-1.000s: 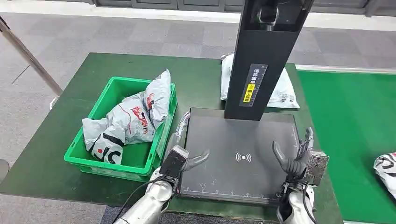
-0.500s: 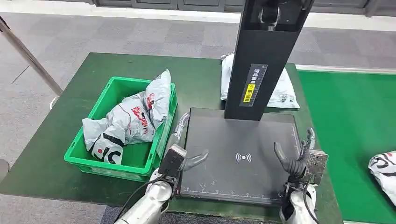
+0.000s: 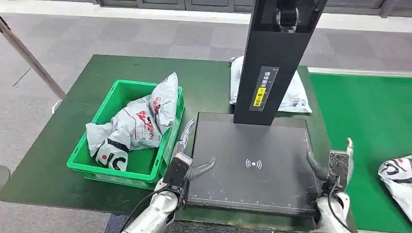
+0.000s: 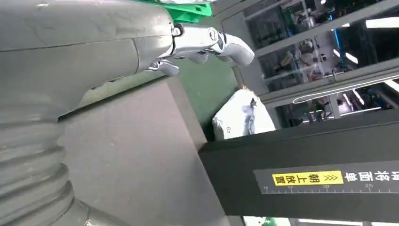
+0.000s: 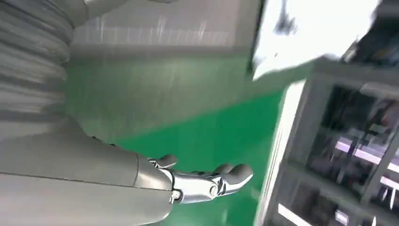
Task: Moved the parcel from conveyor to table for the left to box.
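A white parcel with red and black print lies on the green conveyor belt at the far right edge of the head view. My right hand is raised between the black scanner pad and the belt, fingers apart, holding nothing; the right wrist view shows its fingers spread over green belt. My left hand hovers at the pad's near left corner, open and empty, only its thumb stretched out above the pad. The green box to the left holds several parcels.
A black post with a yellow label rises from the pad's far side. Behind it lies another white parcel, also seen as the white bag. The dark green table carries box and pad. A metal pole leans at far left.
My right hand has swung right, off the scanner pad toward the conveyor. The parcel on the belt has come a little further into view. The left hand has barely moved.
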Controlling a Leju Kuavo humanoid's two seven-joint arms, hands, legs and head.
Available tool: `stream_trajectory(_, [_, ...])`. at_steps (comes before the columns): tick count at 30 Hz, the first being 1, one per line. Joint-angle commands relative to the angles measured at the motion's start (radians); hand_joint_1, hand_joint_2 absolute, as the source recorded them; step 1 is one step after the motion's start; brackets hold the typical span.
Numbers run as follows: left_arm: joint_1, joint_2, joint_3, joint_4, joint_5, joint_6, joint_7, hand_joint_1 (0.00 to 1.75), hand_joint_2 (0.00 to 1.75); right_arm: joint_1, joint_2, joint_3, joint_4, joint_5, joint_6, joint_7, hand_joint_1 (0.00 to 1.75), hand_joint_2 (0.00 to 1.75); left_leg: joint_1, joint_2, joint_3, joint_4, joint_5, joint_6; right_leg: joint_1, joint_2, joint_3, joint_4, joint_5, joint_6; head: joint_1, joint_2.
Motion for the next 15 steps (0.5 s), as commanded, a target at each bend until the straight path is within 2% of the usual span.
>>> stream_trajectory(1, [-0.01, 0.037, -0.004, 0.016, 0.017, 0.006, -0.013, 0.0, 1.75, -0.157, -0.155, -0.085, 0.452, 0.208, -0.174, 0.085, 0.0, 1.75, 0.001, 0.002, 0.003, -0.003, 0.001, 0.0, 0.001, 0.0, 0.004, -0.004, 0.002, -0.001, -0.001, 0.0])
stream_trajectory(3, [-0.008, 0.04, -0.009, 0.013, 0.018, 0.001, -0.016, 0.0, 1.75, -0.17, -0.189, -0.091, 0.498, 0.32, -0.211, 0.179, 0.0, 1.75, 0.001, 0.003, 0.003, -0.001, 0.0, 0.001, 0.002, 0.001, 0.004, -0.004, 0.002, 0.001, 0.0, 0.0])
stream_trajectory(5, [-0.006, 0.038, -0.013, 0.013, 0.015, 0.003, -0.018, 0.0, 1.75, -0.149, -0.193, -0.19, 0.47, 0.463, -0.211, 0.226, 0.0, 1.75, 0.0, 0.002, 0.002, -0.002, 0.001, 0.001, 0.0, 0.0, 0.004, -0.005, 0.003, 0.001, 0.0, 0.0])
stream_trajectory(6, [-0.006, 0.037, -0.014, 0.013, 0.015, 0.003, -0.018, 0.0, 1.75, -0.146, -0.196, -0.198, 0.47, 0.479, -0.211, 0.234, 0.0, 1.75, -0.001, 0.0, 0.001, -0.001, 0.001, 0.001, 0.0, -0.002, 0.003, -0.003, 0.002, 0.001, 0.0, 0.0])
stream_trajectory(15, [-0.006, 0.037, -0.014, 0.013, 0.015, 0.003, -0.018, 0.0, 1.75, -0.146, -0.196, -0.198, 0.47, 0.479, -0.211, 0.234, 0.0, 1.75, 0.0, 0.004, 0.001, 0.0, 0.0, 0.001, 0.0, 0.003, 0.002, -0.003, 0.003, 0.002, 0.0, 0.0])
